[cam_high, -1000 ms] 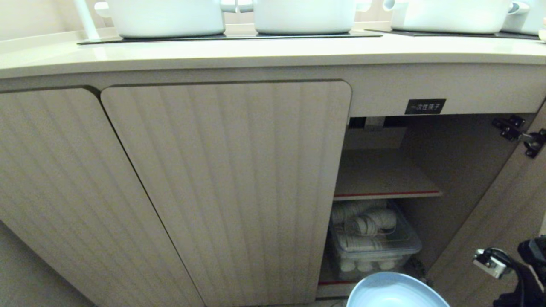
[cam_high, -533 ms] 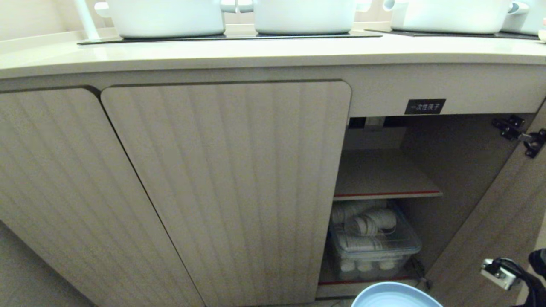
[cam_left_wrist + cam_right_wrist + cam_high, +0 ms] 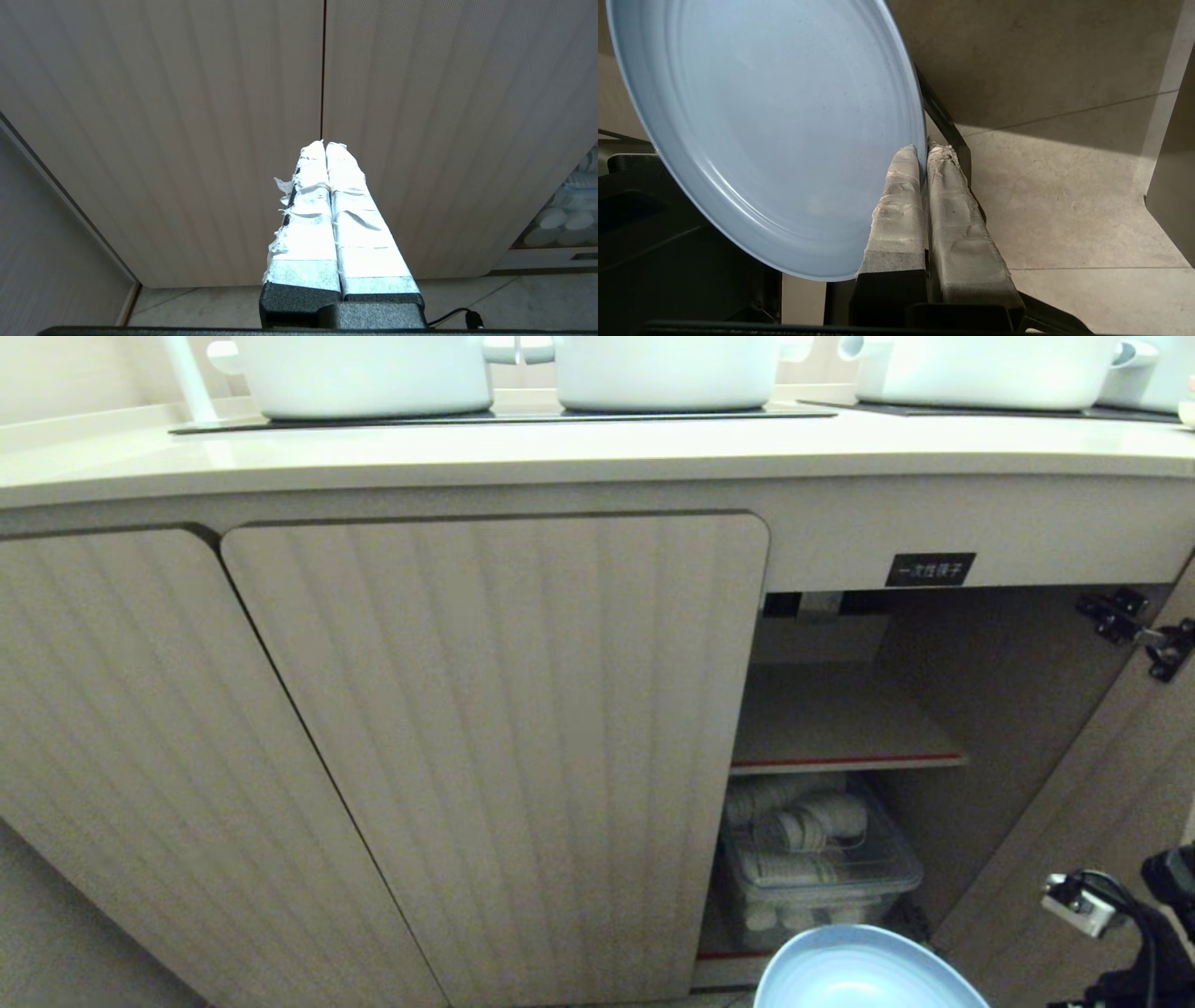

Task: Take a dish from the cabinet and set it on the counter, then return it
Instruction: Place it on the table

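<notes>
The light-blue dish [image 3: 775, 126] hangs tilted, with my right gripper [image 3: 924, 149] shut on its rim; one taped finger [image 3: 899, 205] lies over the inside face, the other behind it. In the head view the dish [image 3: 868, 975] shows at the lower edge, in front of the open cabinet [image 3: 840, 719] and below its inner shelf. The right arm [image 3: 1134, 933] sits at the lower right. The cream counter [image 3: 560, 453] runs above. My left gripper [image 3: 325, 144] is shut and empty, facing the shut ribbed doors [image 3: 187, 140].
A clear bin of white cups [image 3: 817, 863] stands on the cabinet floor. The open door [image 3: 1102, 821] hangs at the right on black hinges [image 3: 1134, 630]. White pots [image 3: 364, 373] sit on the black cooktop. A black label [image 3: 930, 568] marks the front rail. Tiled floor [image 3: 1064, 196] lies below.
The dish and my right wrist dipped slightly, then rose back to about the same height. The left gripper and cabinet look the same.
</notes>
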